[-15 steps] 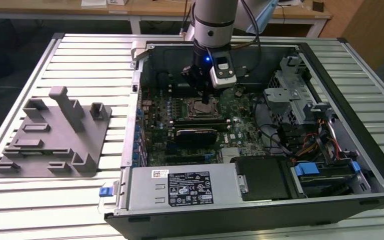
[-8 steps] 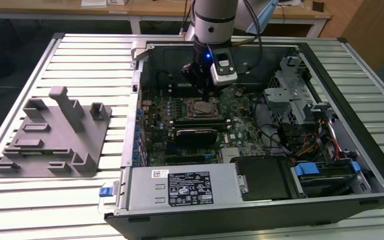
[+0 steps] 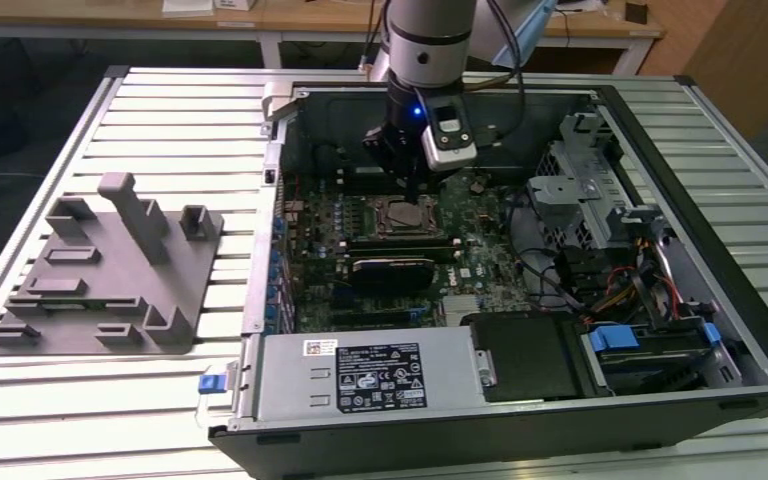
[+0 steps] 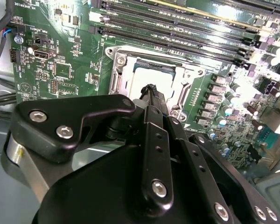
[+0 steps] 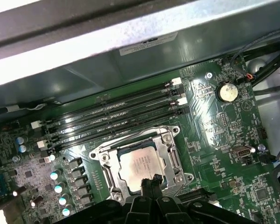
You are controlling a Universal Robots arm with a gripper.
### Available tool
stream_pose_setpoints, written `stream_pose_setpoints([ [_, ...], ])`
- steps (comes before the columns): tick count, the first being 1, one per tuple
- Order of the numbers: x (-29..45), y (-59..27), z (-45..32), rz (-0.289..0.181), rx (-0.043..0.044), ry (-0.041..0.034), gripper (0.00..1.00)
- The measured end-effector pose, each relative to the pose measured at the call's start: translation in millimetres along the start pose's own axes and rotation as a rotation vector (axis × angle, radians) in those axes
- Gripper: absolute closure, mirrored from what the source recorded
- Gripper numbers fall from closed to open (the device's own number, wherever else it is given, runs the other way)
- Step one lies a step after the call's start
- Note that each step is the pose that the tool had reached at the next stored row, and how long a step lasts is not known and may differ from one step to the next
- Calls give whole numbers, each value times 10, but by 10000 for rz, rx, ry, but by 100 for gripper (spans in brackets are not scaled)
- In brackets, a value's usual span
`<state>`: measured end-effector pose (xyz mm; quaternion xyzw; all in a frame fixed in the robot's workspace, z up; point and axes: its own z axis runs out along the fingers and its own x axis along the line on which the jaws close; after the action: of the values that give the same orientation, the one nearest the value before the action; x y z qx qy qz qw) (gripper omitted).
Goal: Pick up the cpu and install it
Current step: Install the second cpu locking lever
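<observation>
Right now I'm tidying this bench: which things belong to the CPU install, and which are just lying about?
Job:
cpu, sitting in the socket frame
tool, over the cpu
motherboard

Lying about:
grey fixture block
power supply
drive cage

Open computer case (image 3: 651, 400) lying on a slatted metal table (image 3: 157, 95). Grey moulded fixture (image 3: 104, 275) sits on the table at the exterior view's left, apart from the case. Inside: green motherboard (image 5: 214, 135), four dark memory slots (image 5: 112, 116), round coin battery (image 5: 227, 91), grey power supply (image 3: 364, 375) at near edge.
</observation>
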<state>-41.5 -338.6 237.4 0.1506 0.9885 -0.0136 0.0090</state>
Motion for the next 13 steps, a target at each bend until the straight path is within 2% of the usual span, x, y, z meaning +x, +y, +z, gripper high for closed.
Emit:
stream_pose_setpoints([
  [3,-4,-13,0,-135,-3,-3,89],
  [9,-27,-94,3,-198,-6,-5,89],
  [13,-45,-155,5,-205,-61,11,89],
])
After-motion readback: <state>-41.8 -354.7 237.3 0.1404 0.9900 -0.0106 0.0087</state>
